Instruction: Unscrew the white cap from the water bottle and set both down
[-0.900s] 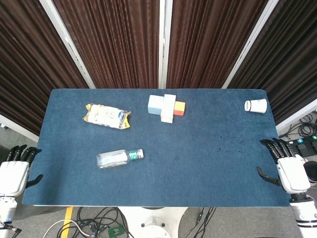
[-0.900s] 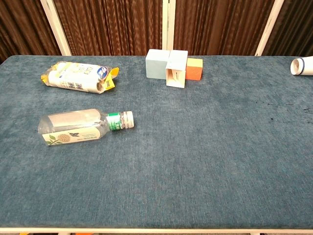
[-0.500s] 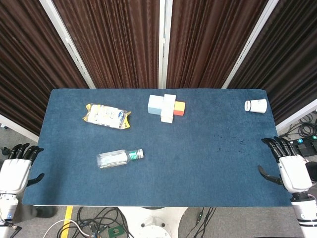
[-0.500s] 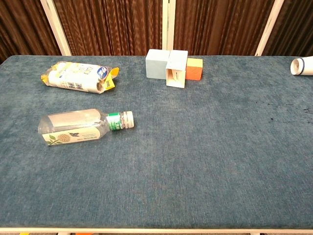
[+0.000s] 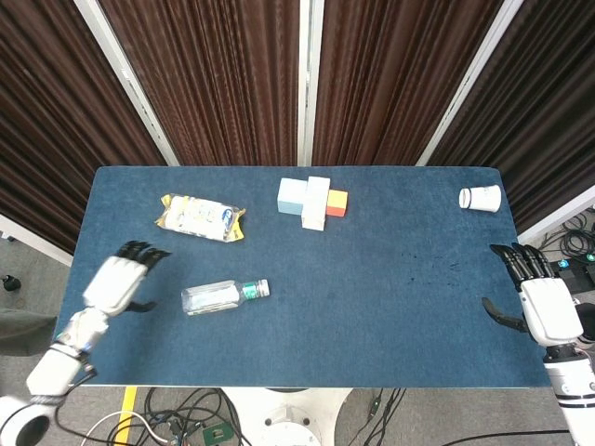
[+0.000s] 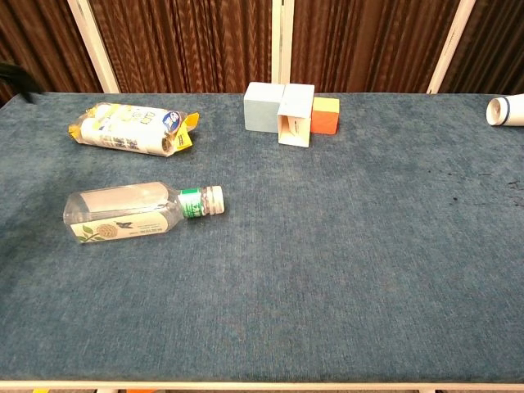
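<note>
table [image 5: 390, 307]: blue cloth top | curtains [image 5: 214, 84]: dark brown (pleated) | floor [image 5: 186, 409]: grey, cables

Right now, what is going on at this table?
Nothing is held yet. The left robot hand hovers open above the table, just left of the water bottle, which lies on its side with its white cap still on. The right robot hand waits open at the table's right edge.

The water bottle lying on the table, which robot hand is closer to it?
Left. The left hand hovers over the table just left of the water bottle, not touching it. The right hand is far off at the table's right edge.
</note>
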`<state>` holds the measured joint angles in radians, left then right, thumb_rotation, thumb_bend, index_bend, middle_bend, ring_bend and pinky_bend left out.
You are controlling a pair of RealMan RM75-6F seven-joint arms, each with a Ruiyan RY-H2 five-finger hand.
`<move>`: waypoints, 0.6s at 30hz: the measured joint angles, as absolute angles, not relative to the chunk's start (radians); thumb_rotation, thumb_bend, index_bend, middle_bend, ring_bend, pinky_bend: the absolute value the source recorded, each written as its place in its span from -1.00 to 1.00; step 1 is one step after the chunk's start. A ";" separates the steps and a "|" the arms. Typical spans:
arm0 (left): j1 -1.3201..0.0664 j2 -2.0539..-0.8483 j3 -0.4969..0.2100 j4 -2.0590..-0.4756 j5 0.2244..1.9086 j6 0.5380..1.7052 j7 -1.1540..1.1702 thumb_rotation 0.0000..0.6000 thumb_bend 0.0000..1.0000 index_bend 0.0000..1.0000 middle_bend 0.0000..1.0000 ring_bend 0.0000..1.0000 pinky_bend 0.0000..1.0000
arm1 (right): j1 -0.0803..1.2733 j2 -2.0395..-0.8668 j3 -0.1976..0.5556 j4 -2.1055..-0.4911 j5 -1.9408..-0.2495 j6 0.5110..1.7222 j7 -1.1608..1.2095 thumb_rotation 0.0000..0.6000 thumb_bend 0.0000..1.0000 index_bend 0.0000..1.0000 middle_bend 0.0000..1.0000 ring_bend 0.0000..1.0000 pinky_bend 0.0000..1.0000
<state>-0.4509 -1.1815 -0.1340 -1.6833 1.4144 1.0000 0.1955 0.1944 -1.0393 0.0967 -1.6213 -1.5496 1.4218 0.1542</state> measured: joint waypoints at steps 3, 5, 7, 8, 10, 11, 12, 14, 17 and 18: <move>-0.527 -1.244 -0.151 -1.670 1.348 0.897 0.201 1.00 -0.85 -0.70 -0.64 -0.78 -0.71 | 0.195 -1.037 0.097 -1.623 -1.541 1.416 0.150 1.00 -0.55 -0.81 -0.72 -0.86 -0.84; -0.566 -1.280 -0.156 -1.654 1.306 0.844 0.208 1.00 -0.85 -0.71 -0.67 -0.80 -0.71 | 0.196 -1.035 0.097 -1.624 -1.536 1.411 0.148 1.00 -0.55 -0.81 -0.72 -0.86 -0.84; -0.601 -1.316 -0.157 -1.635 1.255 0.799 0.228 1.00 -0.86 -0.73 -0.70 -0.81 -0.70 | 0.197 -1.035 0.096 -1.625 -1.532 1.407 0.145 1.00 -0.55 -0.81 -0.72 -0.86 -0.84; -0.613 -1.330 -0.155 -1.629 1.234 0.785 0.241 1.00 -0.86 -0.73 -0.70 -0.81 -0.70 | 0.197 -1.035 0.096 -1.626 -1.530 1.405 0.144 1.00 -0.55 -0.81 -0.72 -0.86 -0.84; -0.635 -1.361 -0.147 -1.618 1.186 0.764 0.279 1.00 -0.86 -0.73 -0.70 -0.81 -0.68 | 0.199 -1.036 0.096 -1.626 -1.526 1.400 0.142 1.00 -0.55 -0.81 -0.72 -0.86 -0.84; -0.642 -1.375 -0.143 -1.614 1.166 0.760 0.296 1.00 -0.86 -0.73 -0.70 -0.81 -0.67 | 0.200 -1.037 0.096 -1.626 -1.526 1.398 0.142 1.00 -0.55 -0.81 -0.72 -0.86 -0.84; -0.649 -1.394 -0.136 -1.607 1.143 0.759 0.319 1.00 -0.86 -0.73 -0.69 -0.81 -0.67 | 0.201 -1.038 0.095 -1.626 -1.525 1.395 0.142 1.00 -0.55 -0.81 -0.72 -0.86 -0.84; -0.655 -1.421 -0.124 -1.592 1.115 0.767 0.357 1.00 -0.86 -0.66 -0.63 -0.77 -0.64 | 0.203 -1.040 0.094 -1.625 -1.522 1.388 0.142 1.00 -0.55 -0.81 -0.72 -0.86 -0.84; -0.655 -1.466 -0.107 -1.566 1.070 0.808 0.411 1.00 -0.86 -0.56 -0.53 -0.69 -0.60 | 0.207 -1.042 0.093 -1.622 -1.519 1.381 0.143 1.00 -0.55 -0.81 -0.72 -0.86 -0.84; -0.653 -1.481 -0.101 -1.558 1.056 0.830 0.424 1.00 -0.86 -0.55 -0.51 -0.67 -0.59 | 0.208 -1.044 0.093 -1.621 -1.519 1.380 0.144 1.00 -0.55 -0.81 -0.72 -0.86 -0.84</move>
<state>-0.6533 -1.4807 -0.1008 -1.5577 1.0560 0.8300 0.4243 0.2076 -1.0437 0.0930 -1.6208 -1.5191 1.3805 0.1437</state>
